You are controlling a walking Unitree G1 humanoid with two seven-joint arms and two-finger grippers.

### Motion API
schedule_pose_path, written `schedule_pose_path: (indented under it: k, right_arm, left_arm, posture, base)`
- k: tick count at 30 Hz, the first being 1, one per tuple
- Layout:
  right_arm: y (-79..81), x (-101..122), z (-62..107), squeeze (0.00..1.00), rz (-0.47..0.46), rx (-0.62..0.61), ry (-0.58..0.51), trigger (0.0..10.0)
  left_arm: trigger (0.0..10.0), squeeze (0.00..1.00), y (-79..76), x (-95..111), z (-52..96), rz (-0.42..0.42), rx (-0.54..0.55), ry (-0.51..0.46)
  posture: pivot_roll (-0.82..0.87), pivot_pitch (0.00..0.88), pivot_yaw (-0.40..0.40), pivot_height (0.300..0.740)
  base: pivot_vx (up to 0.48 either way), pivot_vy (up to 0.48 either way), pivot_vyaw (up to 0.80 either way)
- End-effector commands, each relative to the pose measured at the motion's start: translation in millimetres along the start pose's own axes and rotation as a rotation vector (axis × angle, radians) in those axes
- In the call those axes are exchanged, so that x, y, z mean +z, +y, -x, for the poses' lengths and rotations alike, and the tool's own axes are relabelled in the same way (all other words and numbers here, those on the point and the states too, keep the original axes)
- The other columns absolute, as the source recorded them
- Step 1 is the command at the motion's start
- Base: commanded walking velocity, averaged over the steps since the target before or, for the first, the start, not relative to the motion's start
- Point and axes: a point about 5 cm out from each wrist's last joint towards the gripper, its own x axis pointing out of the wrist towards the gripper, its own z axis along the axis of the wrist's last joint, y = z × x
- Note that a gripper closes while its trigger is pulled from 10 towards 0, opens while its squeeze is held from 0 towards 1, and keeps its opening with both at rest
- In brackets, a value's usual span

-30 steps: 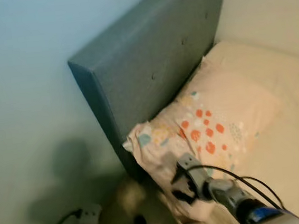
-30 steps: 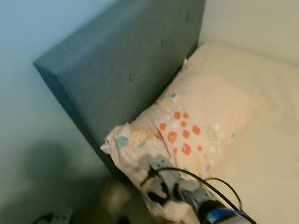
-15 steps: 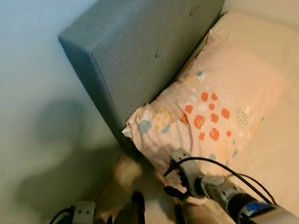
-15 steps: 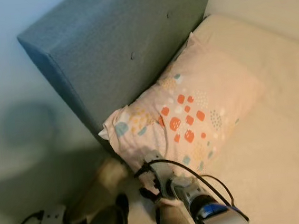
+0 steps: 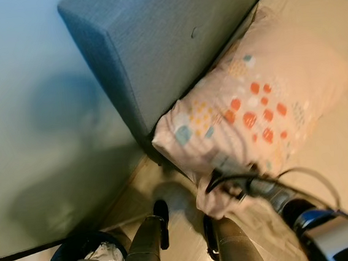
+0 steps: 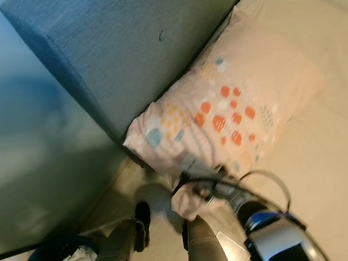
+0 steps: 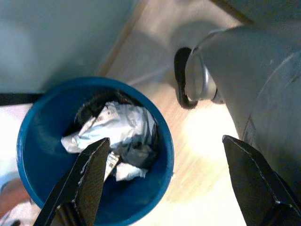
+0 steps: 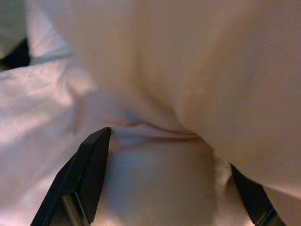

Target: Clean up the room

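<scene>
- A patterned pillow, pale pink with orange and blue dots, lies on the cream bed, its long side against the grey-blue upholstered headboard.
- The pillow's near corner hangs over the edge of the bed, above the wooden floor.
- The right gripper sits at that overhanging corner, blurred in the head views, with a black cable looping off the arm behind it.
- From the right wrist camera, the black fingers stand spread apart with pale fabric bunched between them and pressing in close; they look released rather than clenched, and I cannot tell whether the cloth is actually pinched.
- The left gripper hangs low over a round blue bin that stands on the floor by the pale blue wall, well apart from the bed.
- Its two fingers are wide apart and grasp nothing.
- Inside the bin lies crumpled white paper on top of something dark.
- The robot's own grey legs and black feet stand on the floor between the bin and the bed.
</scene>
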Motion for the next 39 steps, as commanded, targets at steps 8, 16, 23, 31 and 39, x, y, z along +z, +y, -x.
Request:
schedule_pose_path:
  k: [8, 16, 23, 31, 39]
  right_arm:
    - [-52.5, 7, 11.0, 0.00, -0.002, -0.269, -0.043, 10.0]
    - [-82.7, 5, 21.0, 0.00, -0.023, -0.428, -0.003, 10.0]
    - [-90.8, -10, 26.3, 0.00, 0.035, -0.401, 0.104, 10.0]
    - [-128.4, -29, 49.7, 0.00, -0.017, -0.543, 0.186, 10.0]
    - [-144.0, -22, 56.9, 0.00, -0.092, -0.615, 0.134, 10.0]
  left_arm:
    - [10.0, 0.00, -16.6, -5, 10.9, -0.002, -0.055, 0.026]
    - [10.0, 0.00, -18.5, 0, 14.4, -0.014, -0.057, 0.022]
    - [10.0, 0.00, -20.1, 2, 15.3, -0.018, -0.058, 0.021]
    - [10.0, 0.00, -22.7, 3, 16.7, -0.019, -0.059, 0.022]
    - [10.0, 0.00, -21.0, 5, 15.8, -0.024, -0.050, 0.021]
  posture:
    - [0.07, 0.441, 0.062, 0.695]
    - [0.10, 0.439, 0.062, 0.695]
    - [0.10, 0.442, 0.054, 0.695]
    - [0.10, 0.443, 0.045, 0.695]
    - [0.09, 0.439, 0.042, 0.695]
  base:
    - [0.000, 0.000, 0.00]
    - [0.000, 0.000, 0.00]
    - [0.000, 0.000, 0.00]
    - [0.000, 0.000, 0.00]
    - [0.000, 0.000, 0.00]
